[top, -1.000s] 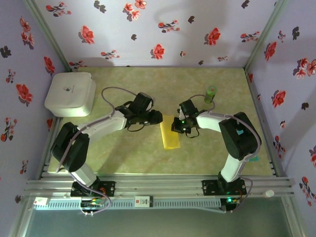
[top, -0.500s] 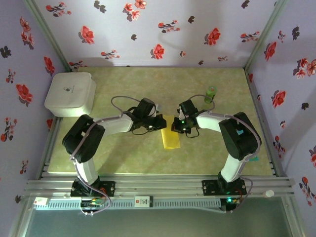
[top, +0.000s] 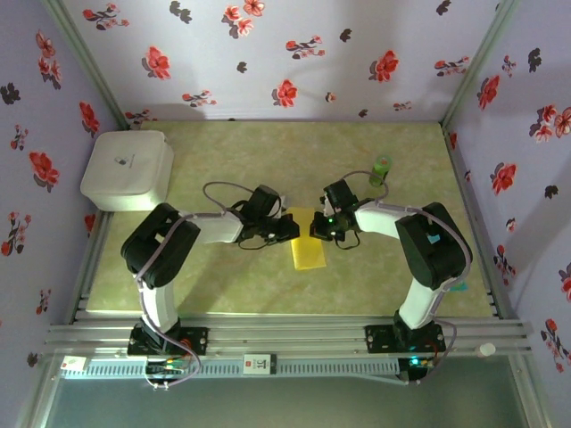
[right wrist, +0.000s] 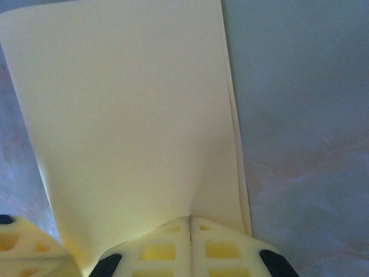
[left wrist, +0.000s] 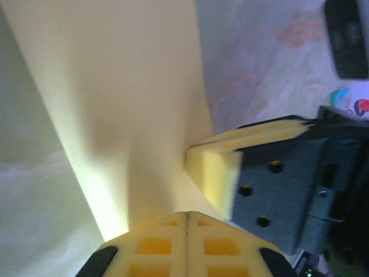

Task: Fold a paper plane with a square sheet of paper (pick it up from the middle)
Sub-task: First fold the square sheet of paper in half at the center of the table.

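Observation:
The square sheet of paper lies mid-table as a narrow yellow rectangle, doubled over, with layered edges along its right side in the right wrist view. My left gripper is shut on the sheet's left edge near the far end; the paper rises into its closed jaws. My right gripper is shut on the opposite edge, the paper puckered where it enters the closed jaws. The two grippers face each other almost touching; the right one's fingers show in the left wrist view. A paper plane is out of view.
A white rounded box sits at the far left corner of the green mat. A small green cylinder stands behind the right arm. Floral walls close in the table on three sides.
My left gripper slid right to the sheet's left edge and shut on it. The right gripper stayed shut on the paper and has not moved.

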Motion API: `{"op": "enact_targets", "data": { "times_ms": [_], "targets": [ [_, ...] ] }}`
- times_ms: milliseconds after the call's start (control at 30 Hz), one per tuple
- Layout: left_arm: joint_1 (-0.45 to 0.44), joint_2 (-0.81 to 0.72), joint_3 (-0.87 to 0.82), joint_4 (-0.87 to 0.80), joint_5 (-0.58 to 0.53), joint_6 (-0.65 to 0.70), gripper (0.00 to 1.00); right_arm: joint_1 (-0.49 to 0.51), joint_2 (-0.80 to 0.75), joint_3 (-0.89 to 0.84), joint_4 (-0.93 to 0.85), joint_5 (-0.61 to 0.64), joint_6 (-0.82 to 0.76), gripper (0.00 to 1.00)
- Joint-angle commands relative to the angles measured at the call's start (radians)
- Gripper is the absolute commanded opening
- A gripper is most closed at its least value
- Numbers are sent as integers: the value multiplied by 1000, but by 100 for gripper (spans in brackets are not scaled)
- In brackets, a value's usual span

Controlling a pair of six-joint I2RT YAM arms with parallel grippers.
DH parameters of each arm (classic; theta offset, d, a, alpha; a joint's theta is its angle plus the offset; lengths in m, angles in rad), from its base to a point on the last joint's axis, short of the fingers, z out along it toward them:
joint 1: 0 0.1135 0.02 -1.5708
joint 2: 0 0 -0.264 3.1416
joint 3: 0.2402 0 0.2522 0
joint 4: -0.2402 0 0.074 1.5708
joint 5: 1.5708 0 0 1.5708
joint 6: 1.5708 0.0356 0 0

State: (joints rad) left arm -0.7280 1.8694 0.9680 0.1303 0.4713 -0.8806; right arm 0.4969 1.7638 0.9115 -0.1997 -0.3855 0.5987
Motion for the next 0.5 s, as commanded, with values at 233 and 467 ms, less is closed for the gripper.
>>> {"op": "enact_targets", "data": {
  "times_ms": [233,467],
  "targets": [
    [7,29,-86,-44,-80,67,0,-4,46,-69,-100,79,18,0],
    [7,-48,-48,-38,-32,19,0,-4,39,-79,-95,80,24,0]
  ]
}}
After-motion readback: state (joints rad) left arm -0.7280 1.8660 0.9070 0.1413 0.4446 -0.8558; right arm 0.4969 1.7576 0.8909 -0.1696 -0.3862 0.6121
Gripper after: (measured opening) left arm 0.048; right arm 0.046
